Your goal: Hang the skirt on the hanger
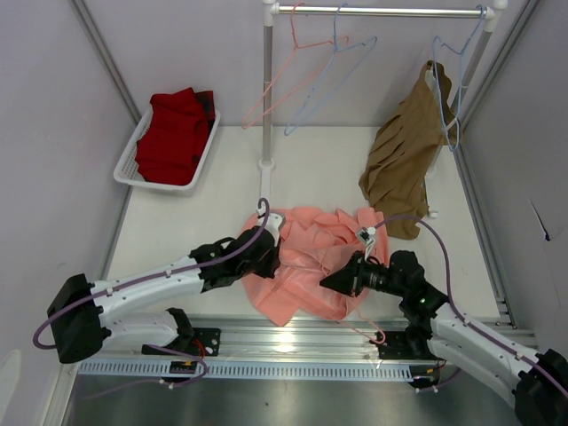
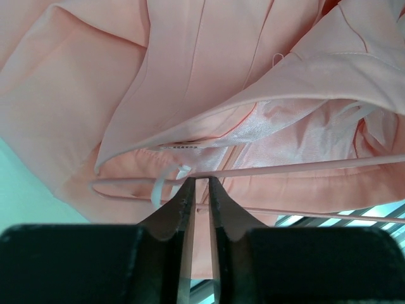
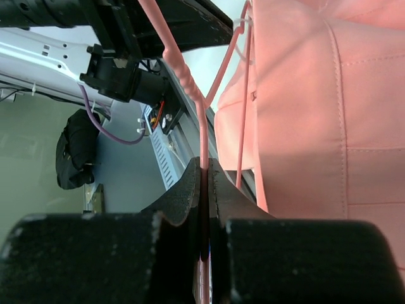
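At the counter's [image 1: 311, 169] near edge, right fingers [image 3: 182, 193] pinch the wire hanger [image 3: 202, 133] tight — left fingers [image 2: 183, 206], barely parted over the skirt [image 2: 190, 63], grip nothing.

Where everything's sitting for you
Skirt [image 1: 306, 266] lies mid table [image 1: 195, 204], hanger [image 2: 304, 166] tucked inside its waist I think; basket [image 1: 130, 146] back-left, rack [image 1: 267, 98] behind, hung garment [image 1: 404, 151] back-right.

White basket [image 1: 130, 151] with dark red cloth [image 1: 176, 133] far beyond left end effector [image 1: 273, 253]; brown garment [image 1: 399, 160], light-blue hangers [image 1: 311, 89] on rail [image 1: 382, 11] farther off.
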`<state>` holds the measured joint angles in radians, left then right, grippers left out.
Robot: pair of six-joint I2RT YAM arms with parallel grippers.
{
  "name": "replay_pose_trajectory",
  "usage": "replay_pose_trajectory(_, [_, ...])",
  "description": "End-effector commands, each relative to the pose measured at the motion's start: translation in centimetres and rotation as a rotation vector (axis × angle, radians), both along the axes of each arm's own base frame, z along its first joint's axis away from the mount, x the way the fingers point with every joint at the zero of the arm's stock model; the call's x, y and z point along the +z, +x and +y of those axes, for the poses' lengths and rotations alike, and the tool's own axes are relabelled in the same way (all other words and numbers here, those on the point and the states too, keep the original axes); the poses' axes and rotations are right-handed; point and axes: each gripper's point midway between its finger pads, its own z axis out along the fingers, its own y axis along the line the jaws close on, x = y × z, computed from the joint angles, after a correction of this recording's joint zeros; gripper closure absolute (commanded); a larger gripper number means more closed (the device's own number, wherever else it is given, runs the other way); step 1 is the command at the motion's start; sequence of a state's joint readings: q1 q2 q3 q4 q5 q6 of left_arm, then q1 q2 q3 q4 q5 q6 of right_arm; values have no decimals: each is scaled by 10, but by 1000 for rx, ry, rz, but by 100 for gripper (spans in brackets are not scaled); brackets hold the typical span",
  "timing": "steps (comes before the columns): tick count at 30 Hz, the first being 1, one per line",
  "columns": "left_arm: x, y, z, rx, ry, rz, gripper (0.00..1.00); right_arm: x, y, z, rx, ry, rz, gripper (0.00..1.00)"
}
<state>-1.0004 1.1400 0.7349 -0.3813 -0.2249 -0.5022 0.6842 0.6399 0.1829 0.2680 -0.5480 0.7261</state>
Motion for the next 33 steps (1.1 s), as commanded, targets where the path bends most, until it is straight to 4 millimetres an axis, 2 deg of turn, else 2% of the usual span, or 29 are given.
replay_pose_trajectory(1, [26, 6, -4, -3, -47, -72, 78, 13, 0, 6, 36, 66, -52, 100])
replay_pose_trajectory(2, [33, 9, -8, -7, -67, -84, 77, 12, 0, 7, 39, 65, -51, 100])
replay_pose_trajectory(5, [35, 7, -11, -31, -83, -89, 71, 11, 3, 9, 46, 63, -62, 100])
replay_pose_trajectory(9, [52, 8, -21, -58, -135, -111, 64, 11, 8, 14, 50, 56, -77, 100])
replay_pose_trajectory(12, [57, 5, -29, -88, -166, -109, 62, 9, 13, 16, 42, 43, -76, 100])
replay_pose_trajectory(15, [58, 3, -39, -109, -205, -97, 56, 7, 18, 19, 36, 23, -82, 100])
replay_pose_trajectory(16, [55, 1, -41, -111, -216, -89, 51, 8, 21, 19, 27, 16, -92, 100])
replay_pose_trajectory(19, [63, -1, -52, -133, -282, -93, 45, 7, 23, 21, 20, 5, -95, 100])
replay_pose_trajectory(26, [73, 1, -73, -147, -358, -96, 41, 3, 25, 27, 6, -43, -111, 100])
replay_pose_trajectory(27, [69, 2, -76, -147, -349, -88, 41, 4, 26, 27, 1, -46, -115, 100])
replay_pose_trajectory(33, [71, 2, -91, -153, -373, -88, 41, 0, 26, 29, -3, -70, -114, 100])
